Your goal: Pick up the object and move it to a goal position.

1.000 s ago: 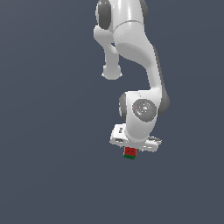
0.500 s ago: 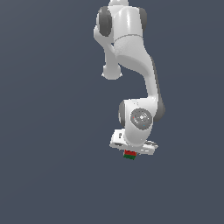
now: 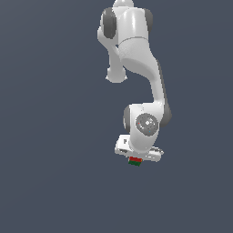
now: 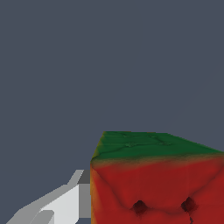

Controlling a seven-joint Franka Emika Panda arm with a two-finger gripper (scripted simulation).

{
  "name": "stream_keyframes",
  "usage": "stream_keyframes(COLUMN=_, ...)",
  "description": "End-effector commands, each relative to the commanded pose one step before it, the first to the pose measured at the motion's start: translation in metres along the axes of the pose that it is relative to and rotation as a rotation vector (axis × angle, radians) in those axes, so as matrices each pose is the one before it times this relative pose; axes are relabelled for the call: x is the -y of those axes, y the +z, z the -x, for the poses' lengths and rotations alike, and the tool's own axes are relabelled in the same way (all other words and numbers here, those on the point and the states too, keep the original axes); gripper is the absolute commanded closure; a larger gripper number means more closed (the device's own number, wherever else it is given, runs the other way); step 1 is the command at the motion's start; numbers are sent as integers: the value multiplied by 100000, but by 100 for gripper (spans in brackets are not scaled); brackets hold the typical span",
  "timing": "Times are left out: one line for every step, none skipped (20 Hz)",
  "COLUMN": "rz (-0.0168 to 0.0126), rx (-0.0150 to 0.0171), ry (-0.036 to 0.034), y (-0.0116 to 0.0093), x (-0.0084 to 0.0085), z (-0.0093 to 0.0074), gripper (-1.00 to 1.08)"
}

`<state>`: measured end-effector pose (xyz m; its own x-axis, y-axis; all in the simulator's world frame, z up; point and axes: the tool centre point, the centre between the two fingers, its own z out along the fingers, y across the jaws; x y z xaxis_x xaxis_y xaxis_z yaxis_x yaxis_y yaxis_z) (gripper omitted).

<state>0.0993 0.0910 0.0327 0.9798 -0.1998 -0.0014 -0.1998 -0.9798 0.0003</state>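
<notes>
in the wrist view we see the block (image 4: pixel 157 183) filling the near corner, red face with two small dark dots and a green face on its far side, one pale finger (image 4: pixel 65 199) pressed flat against its side; the opposite finger is out of frame, yet the gripper looks clamped on the block. in the exterior view we note the gripper (image 3: pixel 134 160) pointing down with the block's red-and-green bit showing just under the white hand, the arm (image 3: pixel 136 68) rising behind it, plain dark grey ground all around.
</notes>
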Motion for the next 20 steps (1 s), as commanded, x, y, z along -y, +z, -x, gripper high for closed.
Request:
stream_keyframes(rz=-36, rx=-134, ry=17, y=-62, x=0, z=-52, gripper=108)
stream_keyframes(rz=0, rx=0, ry=0, y=0, x=0, z=0, gripper=108)
stream_keyframes(rz=0, rx=0, ry=0, y=0, x=0, z=0, gripper=108)
stream_keyframes(rz=0, rx=0, ry=0, y=0, x=0, z=0, gripper=108)
stream_keyframes(rz=38, rx=123, ry=-13, y=60, x=-1, z=46, gripper=108)
stream_keyframes(rz=0, rx=0, ry=0, y=-11, x=0, z=10, gripper=108)
stream_keyframes(rz=0, rx=0, ry=0, y=-32, x=0, z=30, gripper=108)
stream_keyframes(rz=0, rx=0, ry=0, y=-54, x=1, z=50, gripper=108)
stream_keyframes(rz=0, rx=0, ry=0, y=-76, x=1, z=71, gripper=108)
stream_keyframes(rz=0, rx=0, ry=0, y=-99, x=1, z=91, gripper=108)
stream_keyframes(rz=0, rx=0, ry=0, y=-121, x=1, z=112, gripper=108)
stream_keyframes(rz=0, rx=0, ry=0, y=-145, x=2, z=134, gripper=108)
stream_keyframes(rz=0, rx=0, ry=0, y=-169, x=2, z=156, gripper=108)
stream_keyframes(rz=0, rx=0, ry=0, y=-194, x=2, z=179, gripper=108)
stream_keyframes(rz=0, rx=0, ry=0, y=-220, x=3, z=203, gripper=108)
stream_keyframes(rz=0, rx=0, ry=0, y=-247, x=3, z=228, gripper=108)
stream_keyframes(rz=0, rx=0, ry=0, y=-275, x=4, z=253, gripper=108)
stream_keyframes(rz=0, rx=0, ry=0, y=-305, x=4, z=280, gripper=108)
stream_keyframes(rz=0, rx=0, ry=0, y=-336, x=5, z=309, gripper=108)
stream_keyframes(rz=0, rx=0, ry=0, y=-369, x=6, z=338, gripper=108)
